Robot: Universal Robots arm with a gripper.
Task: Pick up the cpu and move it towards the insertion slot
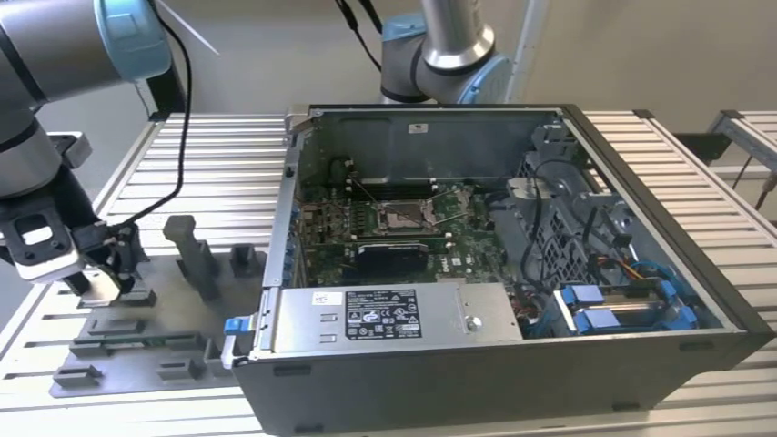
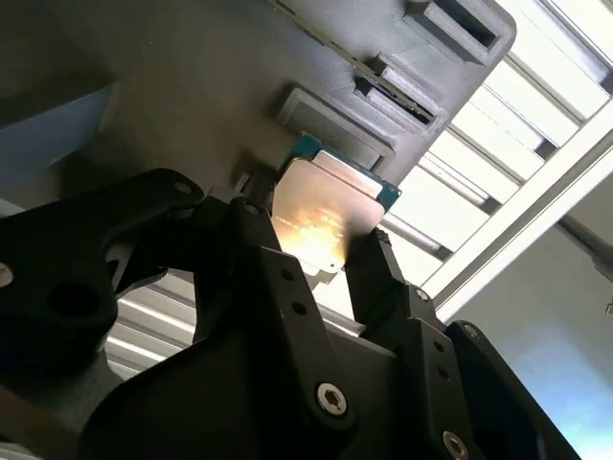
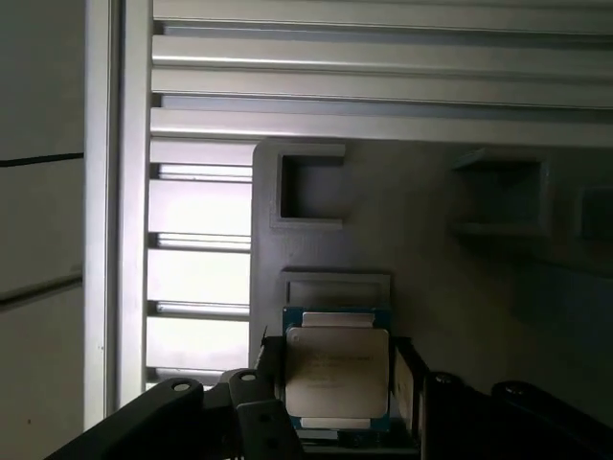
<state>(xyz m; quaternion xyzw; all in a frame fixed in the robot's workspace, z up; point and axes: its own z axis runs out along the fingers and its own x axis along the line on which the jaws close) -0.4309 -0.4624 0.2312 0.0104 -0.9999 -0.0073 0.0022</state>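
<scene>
Arm (image 1: 35,150) bent low at exterior view's left; gripper (image 2: 311,241) pinching cpu (image 2: 324,201).

In both wrist views the gripper (image 3: 340,364) has its fingers (image 2: 378,268) closed against two sides of the cpu (image 2: 326,206), leaving the chip's near edge in view. The grey tray (image 3: 421,220) runs past the frame edges. In the exterior view the arm (image 1: 36,137) is cut off at the upper corner, and the centre of the insertion slot (image 1: 401,216) is too small to make out.
</scene>
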